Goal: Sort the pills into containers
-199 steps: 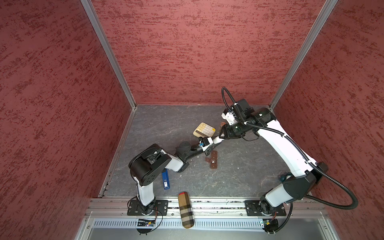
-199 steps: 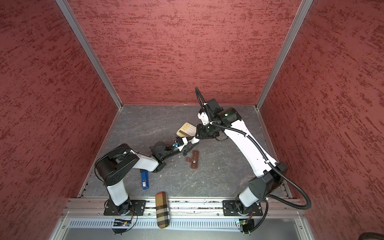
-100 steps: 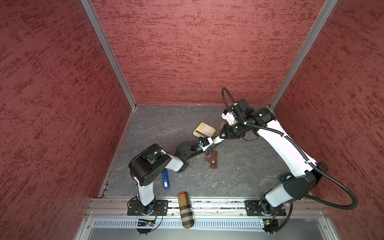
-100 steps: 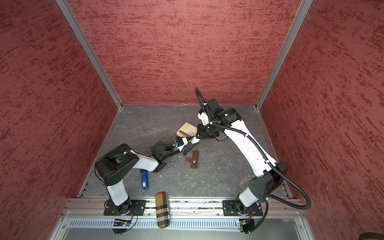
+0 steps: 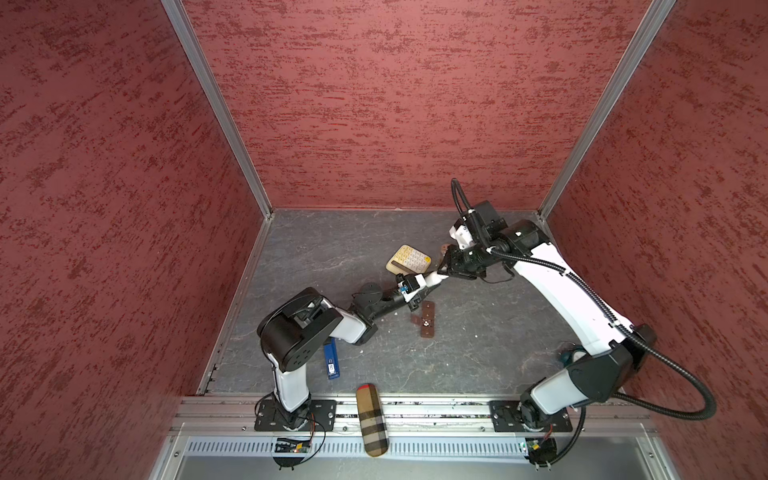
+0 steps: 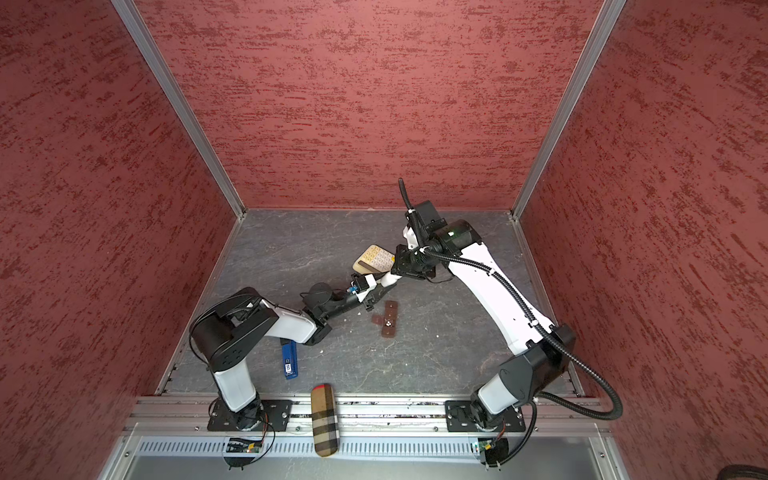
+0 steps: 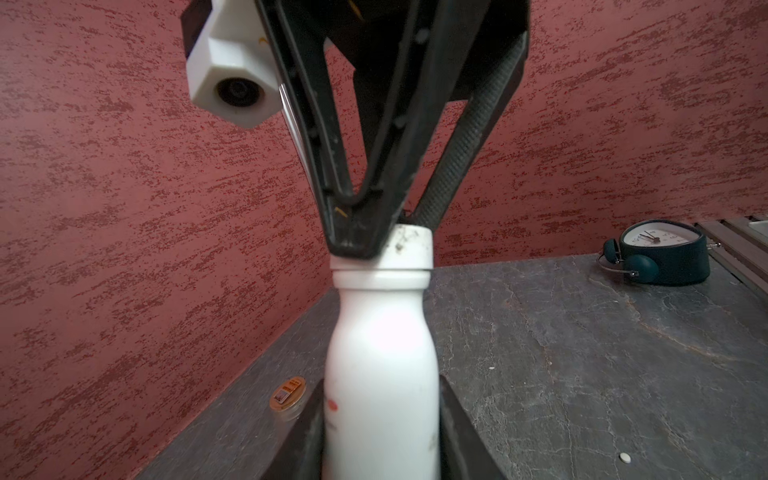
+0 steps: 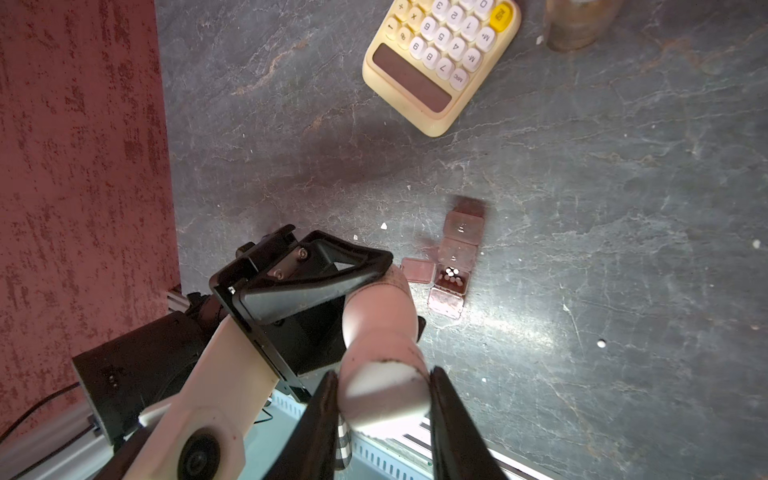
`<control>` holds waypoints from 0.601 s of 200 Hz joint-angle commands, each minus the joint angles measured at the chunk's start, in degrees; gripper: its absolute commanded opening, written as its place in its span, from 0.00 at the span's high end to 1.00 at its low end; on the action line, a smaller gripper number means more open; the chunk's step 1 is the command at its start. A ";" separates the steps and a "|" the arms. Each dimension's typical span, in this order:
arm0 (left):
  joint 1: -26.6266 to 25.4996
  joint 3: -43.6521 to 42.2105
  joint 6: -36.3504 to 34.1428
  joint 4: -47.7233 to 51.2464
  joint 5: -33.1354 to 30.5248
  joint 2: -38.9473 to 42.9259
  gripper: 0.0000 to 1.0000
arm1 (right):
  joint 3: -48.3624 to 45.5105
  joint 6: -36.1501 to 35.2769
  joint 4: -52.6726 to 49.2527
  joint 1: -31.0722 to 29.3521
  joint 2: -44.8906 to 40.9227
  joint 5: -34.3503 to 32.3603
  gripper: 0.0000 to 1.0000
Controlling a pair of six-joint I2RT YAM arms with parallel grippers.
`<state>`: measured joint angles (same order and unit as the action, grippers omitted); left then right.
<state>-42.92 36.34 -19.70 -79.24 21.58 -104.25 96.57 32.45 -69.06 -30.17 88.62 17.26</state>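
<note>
**pillbox_dan:** ok so what are the grippers actually doing here?

**yam_lurker:** The right gripper [image 8: 384, 382] is pinching the cap [image 8: 384, 399] of the white bottle [image 7: 380, 332]. One finger is pressing on each side of the cap, so the jaws are only partly apart. The left gripper [image 7: 381, 386] is squeezing the bottle's body further down, with the bottle wedged tight between its two fingers. Both arms are gripping the same bottle, and they're holding it up over the table [image 8: 623, 187], not resting on it.

**pillbox_dan:** and the pill stuff?

**yam_lurker:** The containers [image 8: 453, 266] are lying flat on the table as one brown strip, near the bottle. In both top views they're sitting on the front-rail side of it, and nothing is touching them. One compartment is standing open with its lid [image 8: 417, 270] flipped out sideways, and a few white pills [image 8: 451, 273] are sitting inside it. The other compartments are looking closed. A loose pill [image 8: 601, 343] is lying on the bare table well apart from the strip. A yellow calculator [image 8: 440, 54] is sitting on the far side of the bottle, toward the back wall.
</note>
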 commanded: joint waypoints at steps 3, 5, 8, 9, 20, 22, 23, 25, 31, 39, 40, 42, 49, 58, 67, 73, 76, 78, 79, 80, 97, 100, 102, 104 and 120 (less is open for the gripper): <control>-0.21 0.23 -1.30 -1.70 -1.63 -0.35 1.00 | -0.42 4.74 1.71 -0.15 -1.27 0.39 0.82; -0.19 0.23 -1.30 -1.70 -1.59 -0.34 1.00 | -0.42 4.73 1.62 -0.15 -1.33 0.38 0.82; -0.18 0.17 -1.32 -1.70 -1.63 -0.34 1.00 | -0.42 4.62 1.56 -0.15 -1.28 0.35 0.82; -0.21 0.15 -1.31 -1.70 -1.59 -0.34 1.00 | -0.42 4.59 1.56 -0.15 -1.27 0.34 0.82; -0.21 0.14 -1.22 -1.70 -1.55 -0.35 1.00 | -0.43 4.09 1.34 -0.13 -1.23 0.43 0.82; -0.23 0.14 -1.22 -1.70 -1.55 -0.41 1.00 | -0.43 3.98 1.28 -0.14 -1.21 0.48 0.82; -0.19 0.14 -1.22 -1.70 -1.55 -0.42 1.00 | -0.42 3.91 1.29 -0.15 -1.14 0.49 0.82; -0.20 0.16 -1.17 -1.70 -1.54 -0.36 1.00 | -0.42 3.82 1.18 -0.15 -1.14 0.50 0.82; -0.18 0.14 -1.04 -1.70 -1.51 -0.43 1.00 | -0.42 3.60 1.01 -0.15 -1.16 0.35 0.82; -0.20 0.09 -0.87 -1.69 -1.54 -0.31 1.00 | -0.26 3.01 0.74 -0.15 -1.09 0.24 0.83; -0.22 0.07 -0.82 -1.70 -1.54 -0.33 1.00 | -0.21 2.95 0.67 -0.15 -1.13 0.24 0.83; -0.19 0.06 -0.79 -1.70 -1.54 -0.27 1.00 | -0.17 2.84 0.57 -0.15 -1.16 0.19 0.83; -0.18 0.06 -0.61 -1.70 -1.52 -0.30 0.91 | 0.12 2.43 0.15 -0.11 -1.09 -0.10 0.84; -0.20 -0.01 -0.45 -1.63 -1.50 -0.28 0.75 | 0.64 1.88 -0.40 -0.14 -1.03 -0.57 0.84; -0.32 -0.04 -0.43 -1.62 -1.46 -0.41 0.56 | 1.28 1.12 -1.27 -0.15 -0.82 -1.09 0.84; -0.30 -0.15 -0.43 -1.62 -1.54 -0.42 0.47 | 1.84 0.73 -1.94 -0.15 -0.70 -1.59 0.84; -0.32 -0.12 -0.42 -1.62 -1.48 -0.36 0.43 | 2.19 0.51 -2.29 -0.16 -0.57 -1.89 0.84; -0.35 -0.12 -0.42 -1.62 -1.51 -0.39 0.41 | 2.34 0.40 -2.46 -0.15 -0.56 -2.08 0.84; -0.38 -0.13 -0.42 -1.62 -1.48 -0.37 0.41 | 2.45 0.32 -2.52 -0.15 -0.51 -2.15 0.85; -0.40 -0.13 -0.42 -1.57 -1.51 -0.36 0.40 | 2.55 0.24 -2.68 -0.15 -0.53 -2.28 0.85; -0.53 -0.37 -0.38 -1.62 -1.84 -0.31 0.28 | 3.92 -0.74 -4.19 -0.15 0.01 -3.54 0.85; -0.51 -0.39 -0.42 -1.62 -1.88 -0.34 0.26 | 4.13 -0.92 -4.38 -0.15 0.08 -3.66 0.85; -0.52 -0.39 -0.40 -1.62 -1.89 -0.34 0.25 | 4.28 -1.01 -4.52 -0.15 0.15 -3.79 0.85; -0.55 -0.39 -0.42 -1.55 -1.87 -0.32 0.24 | 4.36 -1.10 -4.62 -0.08 0.20 -3.89 0.85; -0.60 -0.40 -0.43 -1.44 -1.98 -0.32 0.15 | 5.29 -1.89 -5.67 0.01 0.76 -4.93 0.85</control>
<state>-43.20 36.34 -20.25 -79.81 20.43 -104.25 99.09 32.36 -72.01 -30.17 88.79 15.35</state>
